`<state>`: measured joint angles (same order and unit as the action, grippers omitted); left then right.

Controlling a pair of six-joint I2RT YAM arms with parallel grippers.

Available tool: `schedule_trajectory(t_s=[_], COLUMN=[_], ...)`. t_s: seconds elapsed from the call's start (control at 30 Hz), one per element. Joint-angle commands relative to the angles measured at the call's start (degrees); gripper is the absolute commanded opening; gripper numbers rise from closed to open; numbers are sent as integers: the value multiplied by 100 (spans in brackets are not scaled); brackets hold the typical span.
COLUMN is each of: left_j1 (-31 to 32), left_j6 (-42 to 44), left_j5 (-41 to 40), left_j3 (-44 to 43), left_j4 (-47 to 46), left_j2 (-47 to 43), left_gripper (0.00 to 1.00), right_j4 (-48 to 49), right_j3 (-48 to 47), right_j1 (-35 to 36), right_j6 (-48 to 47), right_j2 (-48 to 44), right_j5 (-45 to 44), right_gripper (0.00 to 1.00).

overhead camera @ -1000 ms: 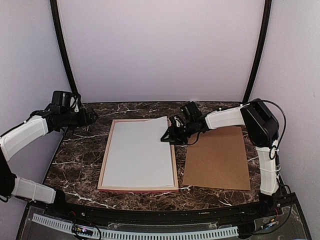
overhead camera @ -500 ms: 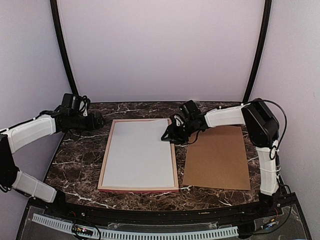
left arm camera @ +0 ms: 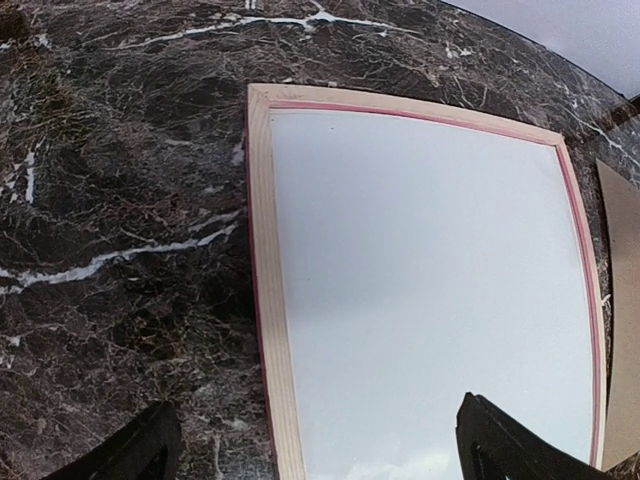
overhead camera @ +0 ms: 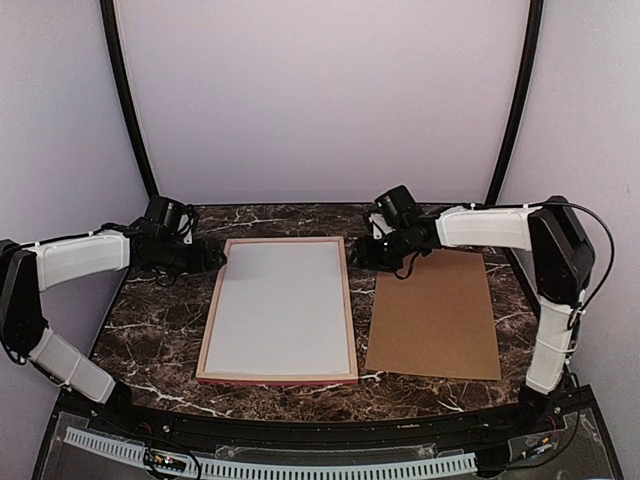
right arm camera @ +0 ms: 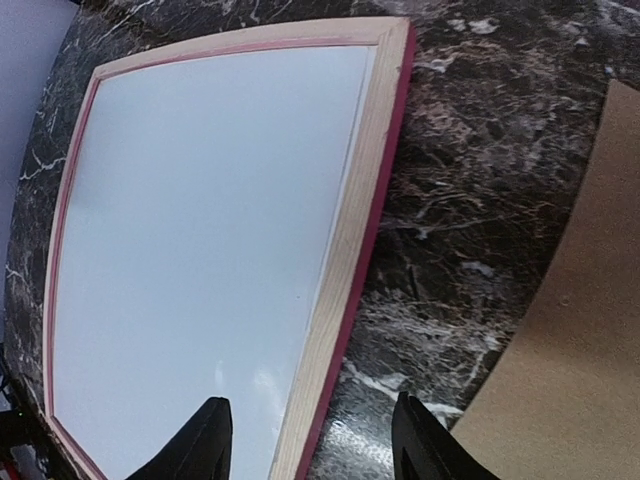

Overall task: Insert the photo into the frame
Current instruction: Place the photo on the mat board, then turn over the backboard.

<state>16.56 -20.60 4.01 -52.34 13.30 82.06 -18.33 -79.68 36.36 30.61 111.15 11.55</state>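
The frame (overhead camera: pixel 208 335) lies face down on the marble table, pale wood reverse up, pink showing at its edges. The photo (overhead camera: pixel 280 305) lies flat inside it, white reverse up. My left gripper (overhead camera: pixel 213 260) is open and empty at the frame's far left corner. In the left wrist view its fingers straddle the left rail (left arm camera: pixel 263 300) and the photo (left arm camera: pixel 430 290). My right gripper (overhead camera: pixel 362 254) is open and empty by the frame's far right corner. In the right wrist view its fingers straddle the right rail (right arm camera: pixel 355 250), above the photo (right arm camera: pixel 200 240).
A brown cardboard backing board (overhead camera: pixel 435 315) lies flat to the right of the frame, and it shows in the right wrist view (right arm camera: pixel 580 340). Dark marble table (overhead camera: pixel 150 320) around both. Two black posts stand at the back corners.
The right gripper let go of the photo's raised far right corner and drew back right; the photo now lies flat in the frame. The left gripper moved in to the frame's far left corner.
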Motion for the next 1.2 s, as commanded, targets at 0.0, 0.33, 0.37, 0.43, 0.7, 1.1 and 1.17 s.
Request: schedule_trajectory(t_s=[0.0, 0.33, 0.37, 0.43, 0.7, 1.1, 1.17], left_j1=[271, 1354, 1436, 1684, 2563, 3803, 3917], left_j6=[51, -14, -10, 13, 116, 159, 173], left_j5=[6, -37, -35, -32, -58, -19, -13], left_j3=[58, -162, -193, -293, -980, -2881, -3223], left_j4=[-243, -589, -664, -785, -934, -865, -808], left_j2=[-169, -126, -97, 45, 896, 2889, 3202], left_gripper=[99, 99, 99, 99, 99, 99, 99], right_j4=[-198, -301, -324, -374, -358, 544, 620], right_j3=[584, 2428, 2573, 2868, 3886, 4812, 4920], right_j1=[-110, -976, -1153, -1428, -2743, -4051, -4098], right_j6=[-333, -475, -491, -499, -639, -442, -426], right_j2=[-670, -2545, -2728, -3069, -3958, -3746, -3765], right_j5=[-1085, -1942, -1954, -1973, -1788, -771, -678], right_gripper=[56, 74, 76, 81, 99, 98, 98])
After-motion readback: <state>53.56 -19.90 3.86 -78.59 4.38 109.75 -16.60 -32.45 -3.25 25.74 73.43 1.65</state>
